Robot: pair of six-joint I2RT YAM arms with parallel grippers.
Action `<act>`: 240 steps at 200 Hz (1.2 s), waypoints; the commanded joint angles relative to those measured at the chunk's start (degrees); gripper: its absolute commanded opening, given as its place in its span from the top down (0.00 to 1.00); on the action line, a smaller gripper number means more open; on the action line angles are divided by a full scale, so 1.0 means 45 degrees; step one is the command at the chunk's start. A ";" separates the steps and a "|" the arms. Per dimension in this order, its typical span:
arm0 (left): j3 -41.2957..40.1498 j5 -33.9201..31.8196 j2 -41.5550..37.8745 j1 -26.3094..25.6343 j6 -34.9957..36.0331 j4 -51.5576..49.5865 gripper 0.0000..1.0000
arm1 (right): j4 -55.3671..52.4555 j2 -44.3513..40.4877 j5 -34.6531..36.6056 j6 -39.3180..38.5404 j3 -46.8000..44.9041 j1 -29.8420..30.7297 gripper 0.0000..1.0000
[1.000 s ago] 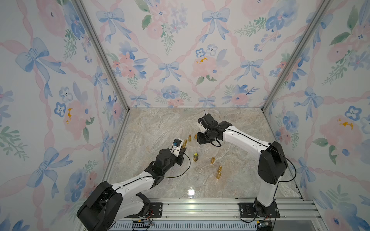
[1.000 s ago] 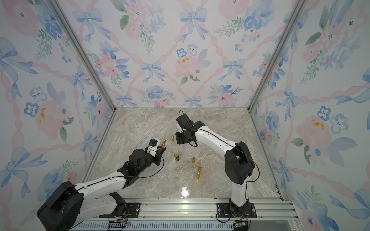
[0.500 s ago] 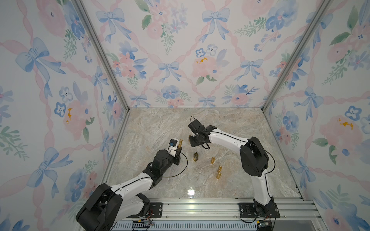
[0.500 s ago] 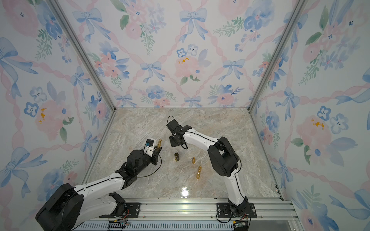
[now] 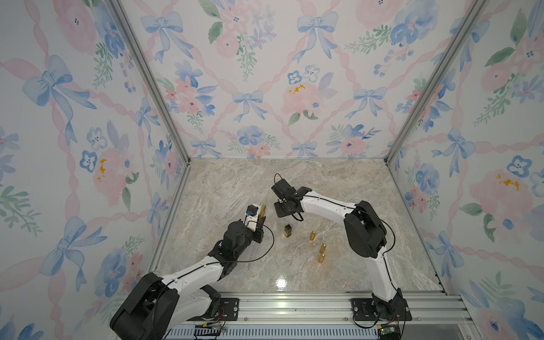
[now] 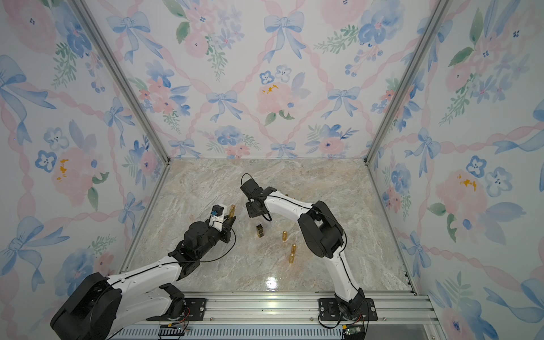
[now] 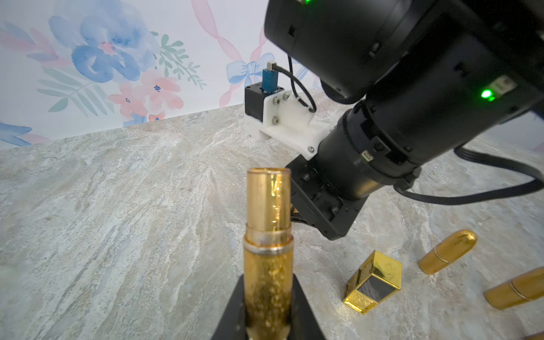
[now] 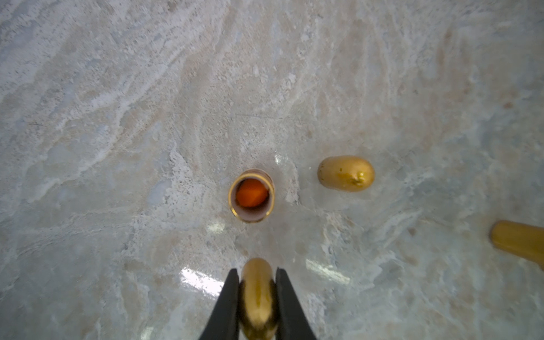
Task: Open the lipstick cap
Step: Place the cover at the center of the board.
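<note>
**Item: lipstick** (image 7: 268, 235). Gold tube with a glittered lower barrel, a ring at mid-height and a plain inner sleeve bare above it; no cap is on it. It stands upright, off the table, left of centre in both top views (image 5: 263, 209) (image 6: 232, 209).

**Holder: left gripper** (image 7: 268, 291). The jaws are closed tight around the lower barrel, one black finger on each side.

**Item: gold cap** (image 8: 257, 294). Only its rounded end shows beyond the fingers.

**Holder: right gripper** (image 8: 256, 272). The jaws are pinched on the cap. It points down at the table just beside the lipstick, not touching it (image 5: 279, 209).

**Below the right gripper:** an open tube (image 8: 251, 195) stands on the marble, with orange-red colour visible inside. A rounded gold piece (image 8: 346, 173) sits near it.

**Nearby stock:**
- A square gold case (image 5: 288, 231) with a dark end face stands upright.
- The first capped lipstick (image 5: 313, 235) stands near the case.
- The second capped lipstick (image 5: 323, 248) and third capped lipstick (image 5: 321, 258) stand close together, toward the front.

**Surface:** marble tabletop (image 5: 235, 188).

**Surround:** floral walls (image 5: 265, 73) on three sides.
</note>
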 commanded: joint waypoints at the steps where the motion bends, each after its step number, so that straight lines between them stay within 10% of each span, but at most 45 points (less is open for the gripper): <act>1: -0.0102 -0.0044 -0.0213 0.0130 -0.0231 0.0268 1.00 | 0.0059 0.0465 0.0201 -0.0016 0.0298 0.0178 0.81; 143: -0.0106 0.0028 -0.0186 0.0147 -0.0274 0.0306 1.00 | 0.0009 0.0515 0.0168 -0.0087 0.0478 0.0353 0.64; 240: 0.0166 0.1174 0.0082 0.0140 -0.0032 0.0305 1.00 | -0.1216 -0.3149 -0.1641 0.0337 -0.1078 -0.0233 0.47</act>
